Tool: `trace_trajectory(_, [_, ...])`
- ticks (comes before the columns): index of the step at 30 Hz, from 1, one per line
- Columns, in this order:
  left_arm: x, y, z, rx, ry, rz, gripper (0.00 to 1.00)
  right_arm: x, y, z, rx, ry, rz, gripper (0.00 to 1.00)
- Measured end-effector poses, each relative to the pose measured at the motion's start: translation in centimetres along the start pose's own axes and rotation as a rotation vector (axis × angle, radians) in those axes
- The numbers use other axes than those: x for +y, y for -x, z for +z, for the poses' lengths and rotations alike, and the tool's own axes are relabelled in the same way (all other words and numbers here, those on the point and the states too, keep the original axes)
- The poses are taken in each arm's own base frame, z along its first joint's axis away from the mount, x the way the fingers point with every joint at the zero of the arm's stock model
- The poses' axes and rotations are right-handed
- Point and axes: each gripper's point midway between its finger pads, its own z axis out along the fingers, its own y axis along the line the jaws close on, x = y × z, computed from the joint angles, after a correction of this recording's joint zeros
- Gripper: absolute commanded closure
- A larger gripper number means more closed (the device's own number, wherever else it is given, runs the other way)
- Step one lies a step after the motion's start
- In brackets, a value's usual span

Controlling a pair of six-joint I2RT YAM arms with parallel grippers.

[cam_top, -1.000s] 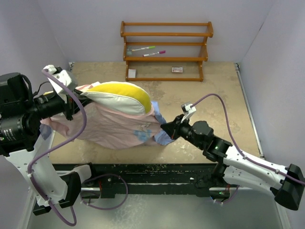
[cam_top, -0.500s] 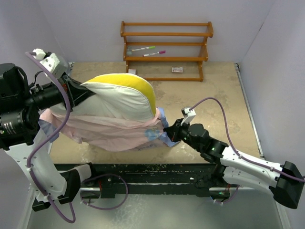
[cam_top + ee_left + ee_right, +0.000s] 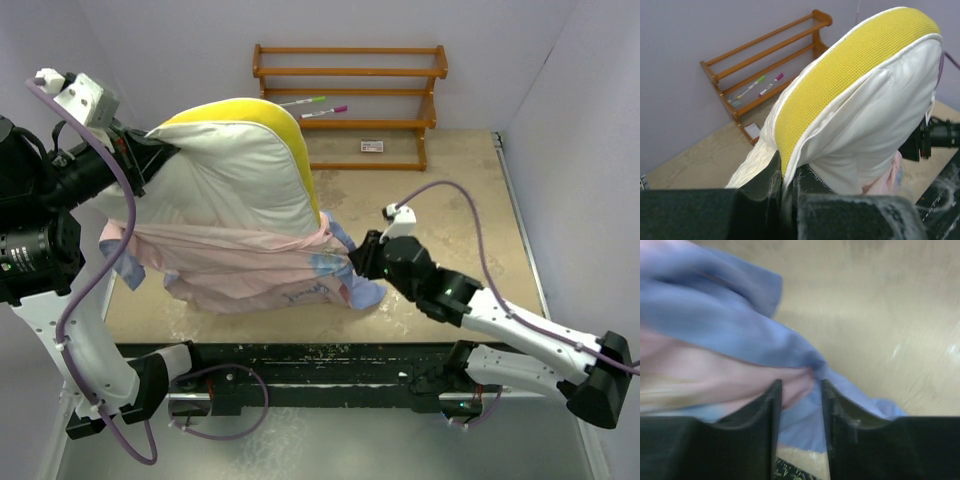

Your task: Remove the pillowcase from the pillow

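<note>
The pillow (image 3: 235, 175) is cream-white with a yellow side band and is lifted, tilted up at the left. My left gripper (image 3: 140, 160) is shut on its corner seam, and in the left wrist view the pillow (image 3: 860, 100) fills the frame above the left gripper (image 3: 785, 175). The pillowcase (image 3: 245, 270), pink side out with a blue end, hangs round the pillow's lower part. My right gripper (image 3: 358, 265) is opening and letting go of the blue end above the table. In the right wrist view the right gripper (image 3: 799, 385) has its jaws narrowly apart with the bunched pillowcase (image 3: 735, 335) between them.
A wooden rack (image 3: 350, 105) with two markers (image 3: 312, 105) and small cards stands at the back wall. Purple walls close in both sides. The black base rail (image 3: 320, 362) runs along the table's near edge.
My left gripper has lifted the pillow up and to the back left, drawing more of it out of the pillowcase. My right gripper has shifted slightly right with the blue end.
</note>
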Motion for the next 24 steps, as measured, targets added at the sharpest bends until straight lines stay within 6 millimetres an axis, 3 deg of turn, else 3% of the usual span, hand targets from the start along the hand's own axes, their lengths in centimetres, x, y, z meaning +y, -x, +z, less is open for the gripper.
trace_trajectory(2, [-1.2,-0.1,-0.2,-0.003,-0.061,0.036,1.0,2.1,4.5,-1.8,-0.065,0.05,-0.04,0.28])
trace_trajectory(6, [-3.6,-2.2,-1.0,0.033,-0.163,0.057,1.0,8.8,15.9,-8.1,-0.279,0.263,-0.087,0.04])
trace_trajectory(9, [-4.8,-4.1,-1.4,0.073,-0.221,0.041,1.0,14.4,22.9,-13.5,-0.426,0.436,-0.16,0.0])
trace_trajectory(12, [-5.5,-5.8,-1.7,0.106,-0.263,0.019,1.0,20.0,26.0,-17.6,-0.504,0.597,-0.253,0.0])
trace_trajectory(15, [-5.7,-7.1,-1.7,0.125,-0.286,0.021,1.0,25.1,26.9,-18.9,-0.508,0.717,-0.355,0.0])
trace_trajectory(18, [-5.8,-8.1,-1.8,0.14,-0.296,0.037,1.0,29.2,25.4,-17.5,-0.456,0.774,-0.462,0.0])
trace_trajectory(20, [-6.0,-8.5,-1.9,0.145,-0.301,0.05,1.0,31.0,22.8,-15.1,-0.383,0.784,-0.535,0.0])
trace_trajectory(21, [-6.1,-8.6,-2.0,0.146,-0.302,0.055,1.0,31.8,20.6,-13.1,-0.32,0.782,-0.586,0.0])
trace_trajectory(24, [-6.2,-8.9,-2.3,0.156,-0.294,0.065,1.0,32.0,14.5,-7.9,-0.145,0.731,-0.715,0.01])
